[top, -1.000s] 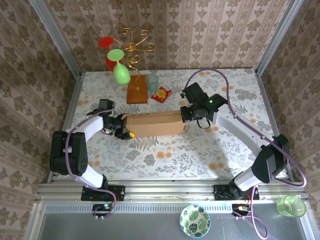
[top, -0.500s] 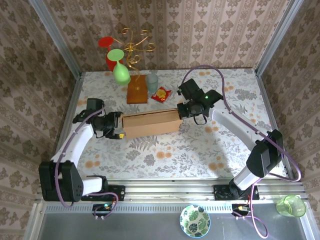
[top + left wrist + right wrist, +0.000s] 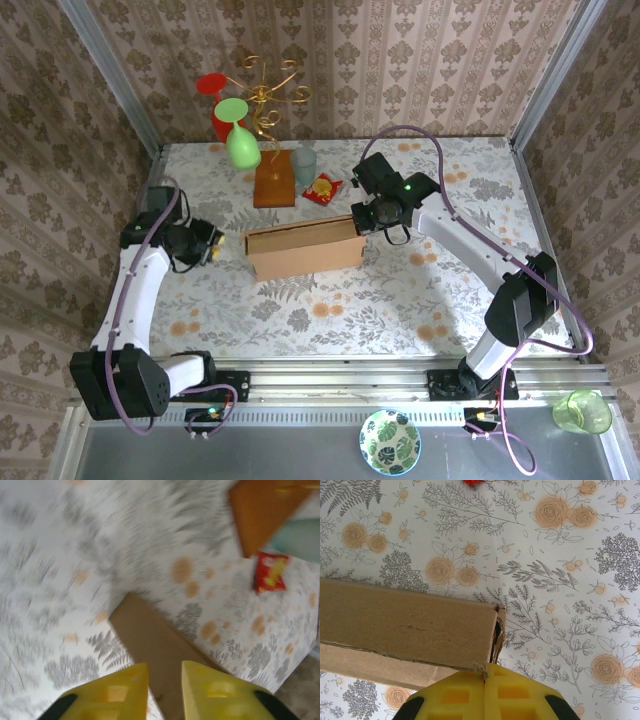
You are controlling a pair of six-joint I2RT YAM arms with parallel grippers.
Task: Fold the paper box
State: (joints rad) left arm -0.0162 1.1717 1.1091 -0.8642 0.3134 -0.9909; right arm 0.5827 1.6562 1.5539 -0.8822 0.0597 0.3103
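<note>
Left of centre: left arm bent up along the table's (image 3: 420,290) left edge, left gripper (image 3: 212,246) pointing right, yellow fingers (image 3: 115,695) slightly apart, empty, near the box (image 3: 305,250). Centre: box flat on table. Right: right arm arched over, right gripper (image 3: 362,218) fingers pressed together, touching the box's right end.

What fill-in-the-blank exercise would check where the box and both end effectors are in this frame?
1. The left end effector stands open and holds ___.
2. In the top view, the shut right end effector sits at the ___ end of the paper box.
3. The small snack packet lying beyond the box is coloured ___.

Missing words: nothing; right; red
</note>
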